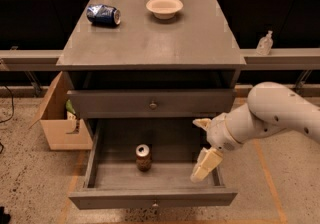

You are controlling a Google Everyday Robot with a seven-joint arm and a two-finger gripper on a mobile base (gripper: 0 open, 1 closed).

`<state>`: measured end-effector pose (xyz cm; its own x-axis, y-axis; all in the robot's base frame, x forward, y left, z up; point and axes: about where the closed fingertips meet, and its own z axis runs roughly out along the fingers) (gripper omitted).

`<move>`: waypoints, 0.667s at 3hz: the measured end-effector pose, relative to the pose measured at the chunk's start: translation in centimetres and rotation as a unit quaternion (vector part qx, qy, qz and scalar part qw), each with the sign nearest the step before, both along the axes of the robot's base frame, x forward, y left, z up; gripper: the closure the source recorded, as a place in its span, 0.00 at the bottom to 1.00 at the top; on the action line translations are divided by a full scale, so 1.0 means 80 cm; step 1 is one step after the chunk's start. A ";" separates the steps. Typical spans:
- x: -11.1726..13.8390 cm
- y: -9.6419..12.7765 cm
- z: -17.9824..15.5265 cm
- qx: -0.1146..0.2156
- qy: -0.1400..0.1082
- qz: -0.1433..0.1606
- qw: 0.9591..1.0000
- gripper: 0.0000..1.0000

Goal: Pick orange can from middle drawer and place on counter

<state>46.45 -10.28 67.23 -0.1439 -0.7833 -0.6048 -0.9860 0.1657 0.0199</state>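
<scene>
The orange can (143, 157) stands upright in the open middle drawer (110, 180), left of its centre, silver lid up. My gripper (202, 148) hangs over the right part of the drawer, to the right of the can and apart from it. Its two cream fingers (205, 164) are spread open and hold nothing. The counter (150, 38) is the dark-grey cabinet top above the drawers.
A dented blue can (103, 14) lies at the counter's back left and a cream bowl (164, 6) sits at the back centre. The upper drawer (152, 103) is shut. A cardboard box (57, 118) stands on the floor to the left. A small bottle (264, 43) stands on the right ledge.
</scene>
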 end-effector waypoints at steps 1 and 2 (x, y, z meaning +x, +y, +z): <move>0.025 0.010 -0.046 0.051 -0.030 -0.039 0.997 0.00; 0.044 0.011 -0.071 0.074 -0.048 -0.064 0.994 0.00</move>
